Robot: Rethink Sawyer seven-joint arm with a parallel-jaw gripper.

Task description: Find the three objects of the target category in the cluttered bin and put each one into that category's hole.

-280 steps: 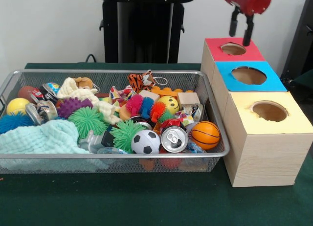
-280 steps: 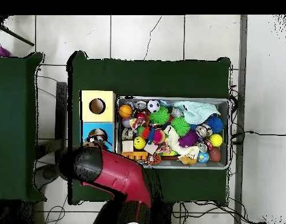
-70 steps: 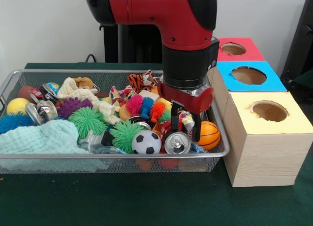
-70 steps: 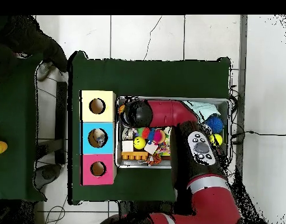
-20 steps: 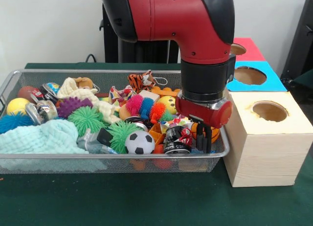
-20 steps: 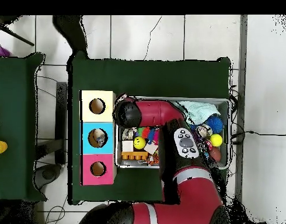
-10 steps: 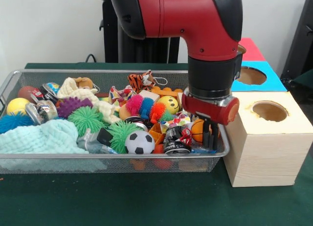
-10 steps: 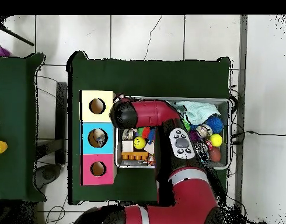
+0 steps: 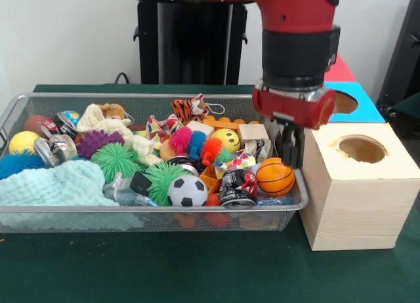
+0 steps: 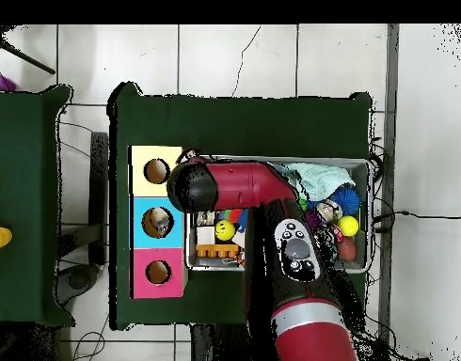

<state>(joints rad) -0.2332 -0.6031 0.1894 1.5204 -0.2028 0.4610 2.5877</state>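
Looking down from the pincer: it hangs over the right end of the bin, just beside the yellow box.
Pincer (image 9: 293, 149): its two dark fingers point down, close together, with nothing between them.
Orange ball (image 9: 275, 177): it looks like a basketball; it lies in the bin just below the pincer, a bit to its left, not touching it.
Black can (image 9: 236, 187): it lies beside the orange ball, on its left.
Soccer ball (image 9: 188, 191): it sits near the front wall of the bin, left of the can.
Yellow smiley ball (image 9: 229, 140): it is farther back in the bin.
Bin (image 9: 151, 216): a wire basket full of spiky balls, cans, cloths and a toy tiger (image 9: 190, 109).
Yellow box (image 9: 357, 185): it touches the bin's right end; its round hole is open.
Blue box (image 10: 157, 222): something lies in its hole.
Red box (image 10: 157, 273): it stands last in the row.
Surface (image 9: 197, 267): dark green, under everything.
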